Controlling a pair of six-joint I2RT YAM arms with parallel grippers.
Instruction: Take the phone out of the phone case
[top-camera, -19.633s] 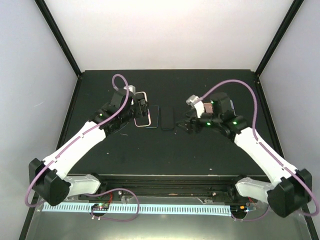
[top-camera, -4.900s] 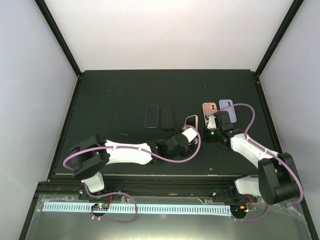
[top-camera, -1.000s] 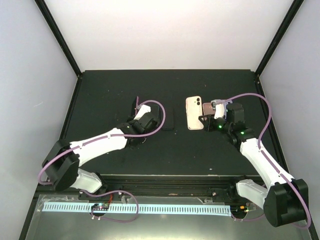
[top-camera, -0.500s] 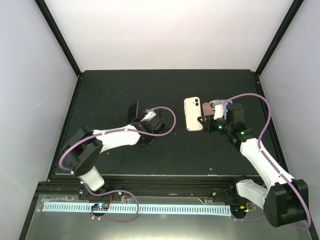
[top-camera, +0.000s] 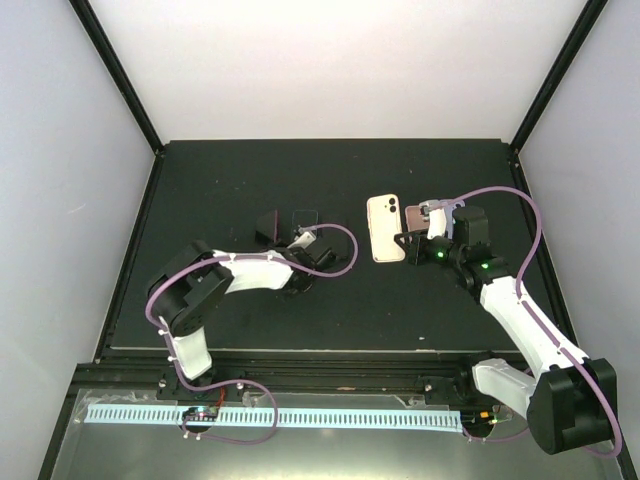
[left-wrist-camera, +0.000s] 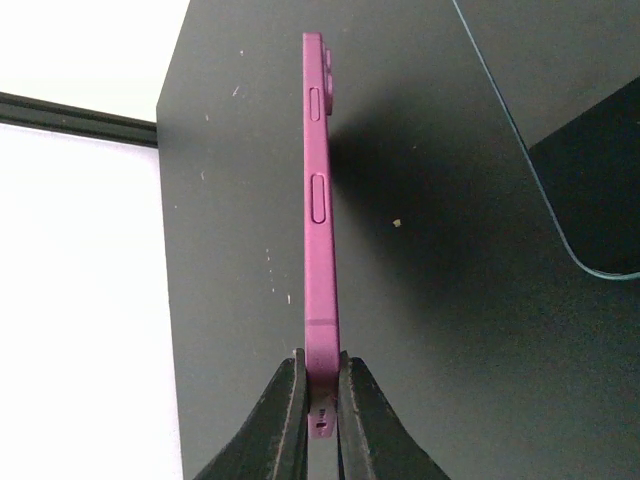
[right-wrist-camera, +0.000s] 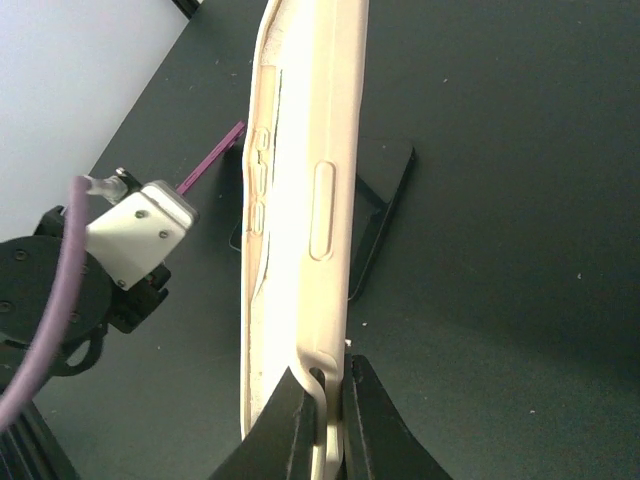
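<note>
left gripper (left-wrist-camera: 320, 368): jaws pinched narrow on the bottom end of the phone (left-wrist-camera: 320, 190), which is magenta, edge-on, with its side buttons towards the wrist camera.
right gripper (right-wrist-camera: 325, 378): jaws closed narrow on one end wall of the phone case (right-wrist-camera: 300, 200), which is cream, edge-on, and raised over the table (top-camera: 220, 180).
phone location: in the left gripper, left of centre and well apart from the case. No part of it sits in the case.
case: looks empty in the right wrist view, though the full inside is not visible.
step in hand: my read is that separation is done and what remains is parking both parts.
how to do it well: each grip is a thin end pinch on a long lever, so expect pivoting. Move slowly and lower the free end to the table first. Lay the part flat, then release.
placement: pick bare table. A teal-rimmed dark slab (left-wrist-camera: 595, 190) lies just right of the phone. A black slab (right-wrist-camera: 385, 215) lies under and behind the case. Avoid landing on either.
arm clearance: the left wrist shows in the right wrist view, near the case, so move one arm at a time.
risk: the phone slips out of the pinch if it is swung.
writing: none legible. There are tiny marks on the phone's bottom end and raised shapes inside the case lip, all too small to read. No brand visible.
</note>
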